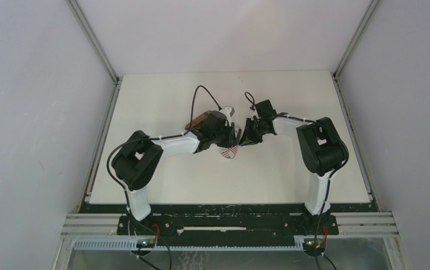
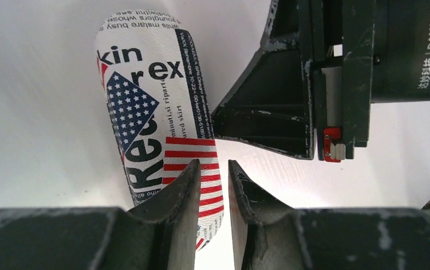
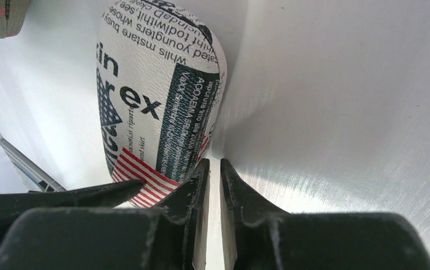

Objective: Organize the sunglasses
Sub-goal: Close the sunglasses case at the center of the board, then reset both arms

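Flag-print case (image 2: 151, 112) lies mid table (image 1: 162, 180), w/ both grippers at it. L gripper (image 2: 214, 166): fingers narrowly apart, gap empty, case just beside one finger. R gripper (image 3: 213, 164): nearly closed, thin slit only, holding nothing, case right beside it. Where sunglasses are: can't tell.

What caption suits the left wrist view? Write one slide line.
Left gripper, jaws narrowly parted, at the flag-print case on the white table, right gripper alongside.
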Controlling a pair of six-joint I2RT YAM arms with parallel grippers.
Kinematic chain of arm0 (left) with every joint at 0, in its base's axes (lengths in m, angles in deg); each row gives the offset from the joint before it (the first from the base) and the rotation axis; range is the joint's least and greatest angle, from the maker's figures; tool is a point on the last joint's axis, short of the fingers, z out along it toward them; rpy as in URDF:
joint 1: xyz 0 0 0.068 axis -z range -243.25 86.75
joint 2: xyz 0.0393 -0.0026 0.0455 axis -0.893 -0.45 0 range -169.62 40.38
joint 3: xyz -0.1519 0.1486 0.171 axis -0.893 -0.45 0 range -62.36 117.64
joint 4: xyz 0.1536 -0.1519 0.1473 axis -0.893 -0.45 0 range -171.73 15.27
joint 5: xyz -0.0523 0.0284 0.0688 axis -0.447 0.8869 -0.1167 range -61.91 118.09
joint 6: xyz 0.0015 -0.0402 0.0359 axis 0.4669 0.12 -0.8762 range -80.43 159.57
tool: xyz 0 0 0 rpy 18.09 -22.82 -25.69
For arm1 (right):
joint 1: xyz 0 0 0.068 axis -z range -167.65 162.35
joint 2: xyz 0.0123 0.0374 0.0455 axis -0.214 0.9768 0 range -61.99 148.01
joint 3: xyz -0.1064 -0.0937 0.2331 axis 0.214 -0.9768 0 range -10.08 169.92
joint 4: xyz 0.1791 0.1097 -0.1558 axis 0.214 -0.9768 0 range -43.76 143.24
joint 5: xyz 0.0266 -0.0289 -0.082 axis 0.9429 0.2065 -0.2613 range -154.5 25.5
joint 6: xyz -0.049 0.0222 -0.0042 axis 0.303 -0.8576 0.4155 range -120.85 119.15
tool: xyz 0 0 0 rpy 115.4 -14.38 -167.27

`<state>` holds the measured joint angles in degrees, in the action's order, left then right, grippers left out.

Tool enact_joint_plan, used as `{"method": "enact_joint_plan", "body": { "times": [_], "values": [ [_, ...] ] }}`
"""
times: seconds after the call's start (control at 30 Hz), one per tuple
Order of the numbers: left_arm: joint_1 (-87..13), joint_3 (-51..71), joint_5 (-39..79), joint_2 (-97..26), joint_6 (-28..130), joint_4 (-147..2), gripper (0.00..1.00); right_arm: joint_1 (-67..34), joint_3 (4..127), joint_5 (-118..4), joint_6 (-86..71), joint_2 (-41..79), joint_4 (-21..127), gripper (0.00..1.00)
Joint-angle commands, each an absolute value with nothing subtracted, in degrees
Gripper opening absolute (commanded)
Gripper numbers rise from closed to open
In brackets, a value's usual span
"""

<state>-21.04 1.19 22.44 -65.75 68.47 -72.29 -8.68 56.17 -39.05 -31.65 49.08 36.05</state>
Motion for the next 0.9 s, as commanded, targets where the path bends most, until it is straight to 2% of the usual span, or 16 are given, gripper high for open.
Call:
{"method": "enact_joint_plan", "body": {
  "times": [0.0,0.23,0.37,0.5,0.7,0.87],
  "values": [
    [-20.63,1.87,22.47,-65.01,67.62,-74.97,0.29,-8.6,57.33,-40.67,-31.12,47.63,37.51,0.11],
    [-20.63,-0.25,26.19,-57.34,66.3,-74.84,0.34,-8.12,53.46,-48.43,-30.57,41.16,38.28,0.16],
    [-20.63,-1.78,30.06,-52.95,64.73,-74.91,0.46,-8.12,50.16,-50.75,-29.91,35.18,40.13,0.2],
    [-20.8,-3.4,32.93,-50.19,63.63,-76.21,0.54,-8.17,46.44,-53.23,-29.28,29.25,41.21,0.25],
    [-20.98,-10.17,37.6,-43.31,63.3,-75.85,0.63,-9.43,41.48,-57.96,-29.76,20.66,41.54,0.45],
    [-21.05,-17.16,41.8,-35.0,63.85,-75.87,0.7,-13.33,38.66,-62.73,-31.11,15.47,40.43,0.54]
  ]
}}
